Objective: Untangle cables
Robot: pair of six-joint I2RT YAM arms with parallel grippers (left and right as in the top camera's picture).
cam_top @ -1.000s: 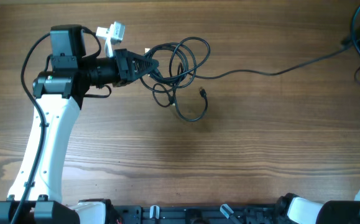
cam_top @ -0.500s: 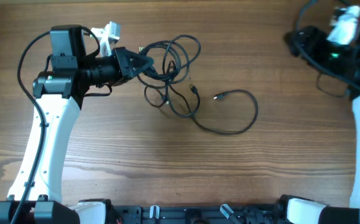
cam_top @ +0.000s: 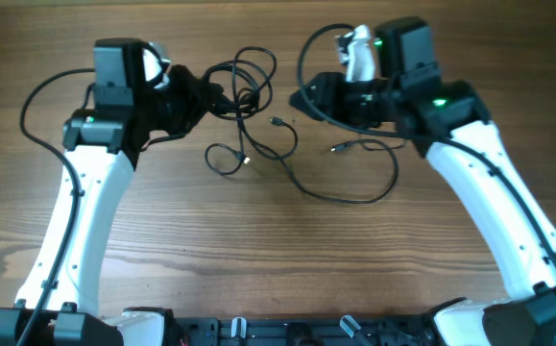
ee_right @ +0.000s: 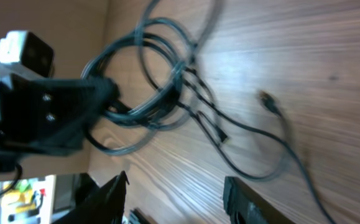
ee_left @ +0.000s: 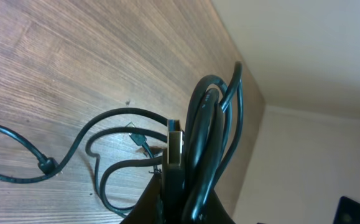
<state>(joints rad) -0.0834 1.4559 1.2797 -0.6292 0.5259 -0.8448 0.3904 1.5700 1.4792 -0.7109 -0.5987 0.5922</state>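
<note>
Left fingers (cam_top: 204, 94) are closed and clamped on the cables (cam_top: 244, 79). In the left wrist view we see several black strands and one flat plug end pinched together at the fingers (ee_left: 158, 208), with loops standing up out of the grip.

Right fingers (cam_top: 314, 96) are spread apart and grip no cord. In the right wrist view both fingertips (ee_right: 112, 198) sit at the bottom of the frame, well apart, with only desk (cam_top: 258, 250) surface between them.

The knotted bundle sits near the far edge of the desk, left of centre and just beside the left fingers. It hangs off the grip.

A small loop (cam_top: 222, 159) drops from the bundle toward the desk centre, with a plug end (cam_top: 246, 160) at its tip. A second plug end (cam_top: 276, 122) lies on the desk between the two sets of fingers.

One long strand runs out of the bundle into a wide loop (cam_top: 374, 190) right of centre. Its plug end (cam_top: 338, 148) lies near the right fingers, on the side toward the arm bases.

The two sets of fingers face each other across the bundle, both near the far edge.
</note>
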